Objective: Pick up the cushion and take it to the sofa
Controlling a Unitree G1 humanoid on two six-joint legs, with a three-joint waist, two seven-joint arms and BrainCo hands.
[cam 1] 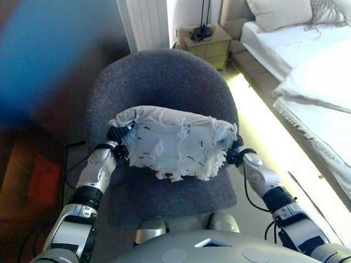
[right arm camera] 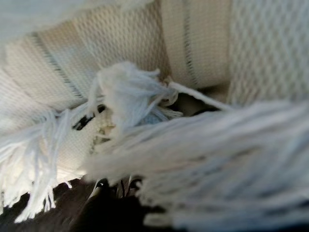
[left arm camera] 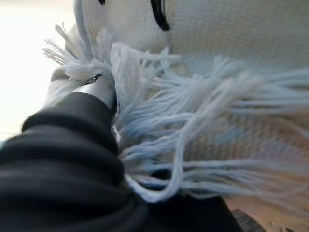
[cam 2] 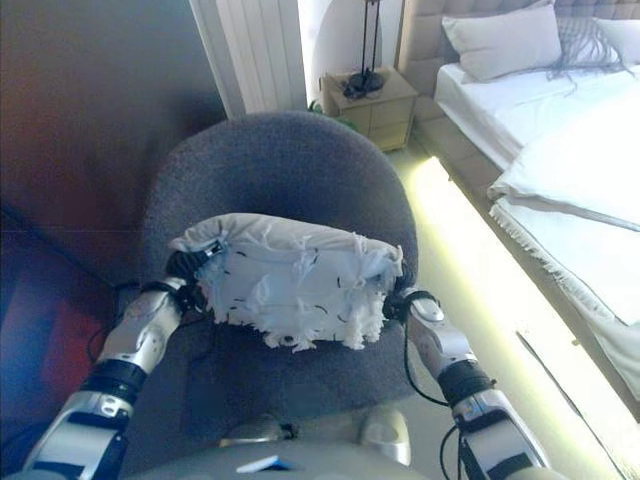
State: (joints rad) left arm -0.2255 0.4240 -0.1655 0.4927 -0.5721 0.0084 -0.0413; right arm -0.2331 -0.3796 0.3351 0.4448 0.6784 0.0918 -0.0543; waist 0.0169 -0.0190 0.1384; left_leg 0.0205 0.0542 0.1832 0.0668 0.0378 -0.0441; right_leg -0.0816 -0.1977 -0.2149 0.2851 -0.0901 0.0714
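Left eye view, bed (cam 1: 307, 60): white, along the right side, pillow (cam 1: 279, 13) at its head.
Chair (cam 1: 159, 82): dark grey, straight ahead.
Cushion (cam 1: 175, 142): white, tasselled, held up between both hands above the chair seat.
Nightstand (cam 1: 208, 44): beyond the chair.
Left hand (cam 1: 115, 135): against the cushion's left end; fingers hidden, cannot tell.
Right hand (cam 1: 236, 149): against the right end; fingers hidden, cannot tell.

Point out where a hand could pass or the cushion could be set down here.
Free: the chair back above the cushion, and the floor strip between chair and bed. Crowded: the seat front, where the left hand and right hand flank the cushion.
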